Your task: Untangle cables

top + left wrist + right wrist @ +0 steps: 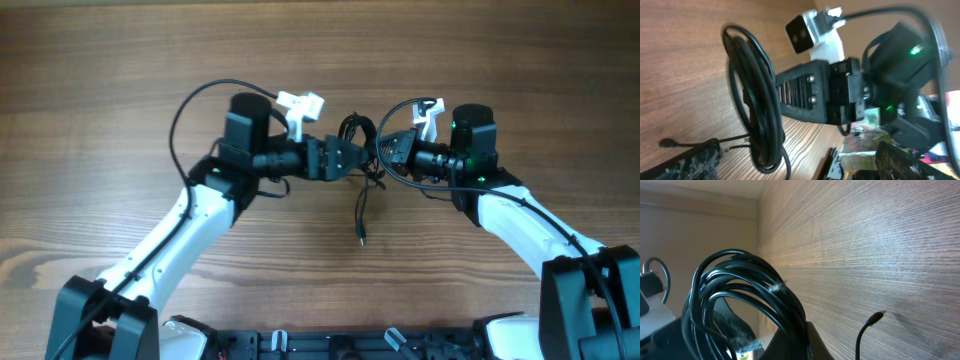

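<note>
Where the arms meet mid-table, overhead: the cables [357,130] bunch between left gripper [345,158] and right gripper [390,150]. One strand trails toward the base, its plug [361,240] above the table [120,60].

Left wrist: coil stands upright across the right gripper's slotted finger [800,95]. Jaw gap wide at left, nearly closed at right.

Right wrist: loops raised off the wood.

Judgement: draw apart slowly, one loop at a time. Obstacle: the wrist-camera lead [398,108] arches just beside the bundle.
</note>
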`<state>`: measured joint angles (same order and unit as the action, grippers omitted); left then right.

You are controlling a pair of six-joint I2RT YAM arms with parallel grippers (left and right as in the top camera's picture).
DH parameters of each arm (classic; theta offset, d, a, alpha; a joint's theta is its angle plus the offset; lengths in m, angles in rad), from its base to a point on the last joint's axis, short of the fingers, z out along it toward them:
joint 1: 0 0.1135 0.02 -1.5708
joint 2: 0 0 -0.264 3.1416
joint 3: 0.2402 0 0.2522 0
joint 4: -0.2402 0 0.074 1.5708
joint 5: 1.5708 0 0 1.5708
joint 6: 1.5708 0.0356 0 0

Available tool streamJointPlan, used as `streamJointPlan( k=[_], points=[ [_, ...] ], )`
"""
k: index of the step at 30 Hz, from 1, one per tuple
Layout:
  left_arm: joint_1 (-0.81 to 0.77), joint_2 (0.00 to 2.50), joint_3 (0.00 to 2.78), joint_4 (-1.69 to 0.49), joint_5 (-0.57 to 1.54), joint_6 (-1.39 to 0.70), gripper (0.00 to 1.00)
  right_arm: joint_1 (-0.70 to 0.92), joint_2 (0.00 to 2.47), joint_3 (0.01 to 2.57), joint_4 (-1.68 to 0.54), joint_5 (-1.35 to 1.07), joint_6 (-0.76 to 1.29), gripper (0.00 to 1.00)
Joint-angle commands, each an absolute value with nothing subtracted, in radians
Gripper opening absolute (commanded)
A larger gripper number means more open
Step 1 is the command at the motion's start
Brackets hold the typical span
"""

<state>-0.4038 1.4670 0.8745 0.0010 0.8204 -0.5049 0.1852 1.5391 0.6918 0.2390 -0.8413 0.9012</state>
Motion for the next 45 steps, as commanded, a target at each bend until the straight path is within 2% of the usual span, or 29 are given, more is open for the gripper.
streamJointPlan(
  k=[1,3,4,5,6,7,9,10,12,15,18,19,21,23,28,30,32,34,36,38,40,42,44,45],
  points=[
    [-0.506,1.459,0.883,0.000,0.541,-0.511,0.65,0.199,1.539,0.695,0.242,-0.920,0.928,0.04],
    [-0.534,1.459,0.883,-0.023,0.417,-0.539,0.19,0.199,1.539,0.695,0.242,-0.950,0.945,0.04],
    [-0.535,1.459,0.883,-0.043,0.366,-0.572,0.08,0.199,1.539,0.695,0.242,-0.960,0.944,0.04],
    [-0.531,1.459,0.883,-0.061,0.330,-0.598,0.04,0.199,1.539,0.695,0.239,-0.960,0.940,0.04],
    [-0.521,1.459,0.883,-0.072,0.313,-0.616,0.04,0.199,1.539,0.695,0.234,-0.959,0.902,0.14],
    [-0.509,1.459,0.883,-0.072,0.321,-0.614,0.04,0.196,1.539,0.695,0.234,-0.950,0.796,0.56],
    [-0.487,1.459,0.883,-0.072,0.341,-0.614,0.04,0.173,1.539,0.695,0.229,-0.944,0.655,0.90],
    [-0.465,1.459,0.883,-0.072,0.384,-0.609,0.04,0.139,1.539,0.695,0.229,-0.944,0.588,1.00],
    [-0.413,1.459,0.883,-0.069,0.535,-0.560,0.04,0.075,1.539,0.695,0.231,-0.965,0.518,1.00],
    [-0.307,1.459,0.883,-0.043,0.850,-0.432,0.04,-0.014,1.539,0.695,0.273,-1.267,0.369,1.00],
    [-0.224,1.459,0.883,-0.029,1.189,-0.229,0.04,0.037,1.539,0.695,0.269,-1.336,0.344,1.00],
    [-0.214,1.459,0.883,-0.030,1.231,-0.193,0.04,0.063,1.539,0.695,0.269,-1.322,0.344,1.00],
    [-0.211,1.459,0.883,-0.030,1.222,-0.113,0.04,0.152,1.539,0.695,0.268,-1.194,0.363,1.00],
    [-0.205,1.459,0.883,-0.031,1.103,-0.108,0.04,0.200,1.539,0.695,0.269,-1.035,0.458,1.00],
    [-0.094,1.459,0.883,-0.057,1.072,-0.108,0.04,0.118,1.464,0.696,0.267,-0.979,0.472,1.00],
    [-0.047,1.459,0.883,-0.056,1.072,-0.105,0.04,0.127,1.377,0.702,0.194,-0.848,0.472,1.00],
    [-0.020,1.459,0.883,-0.057,1.149,-0.041,0.04,0.159,1.258,0.703,0.052,-0.702,0.472,1.00],
    [0.003,1.459,0.883,-0.057,1.311,0.013,0.04,0.199,1.123,0.703,-0.112,-0.618,0.470,1.00],
    [0.050,1.454,0.883,-0.058,1.448,0.014,0.04,0.255,0.949,0.703,-0.264,-0.554,0.484,1.00],
    [0.084,1.443,0.883,-0.065,1.501,-0.042,0.04,0.327,0.842,0.703,-0.325,-0.495,0.513,1.00],
    [0.092,1.415,0.883,-0.072,1.483,-0.061,0.04,0.506,0.802,0.686,-0.261,-0.476,0.521,1.00],
    [0.092,1.399,0.883,-0.111,1.418,-0.082,0.04,0.566,0.870,0.677,-0.136,-0.463,0.411,0.97],
    [0.091,1.385,0.883,-0.169,1.308,-0.201,0.04,0.615,1.032,0.677,0.070,-0.432,0.255,0.97],
    [0.087,1.380,0.883,-0.181,1.308,-0.218,0.04,0.621,1.065,0.678,0.096,-0.392,0.253,0.98]
  ],
)
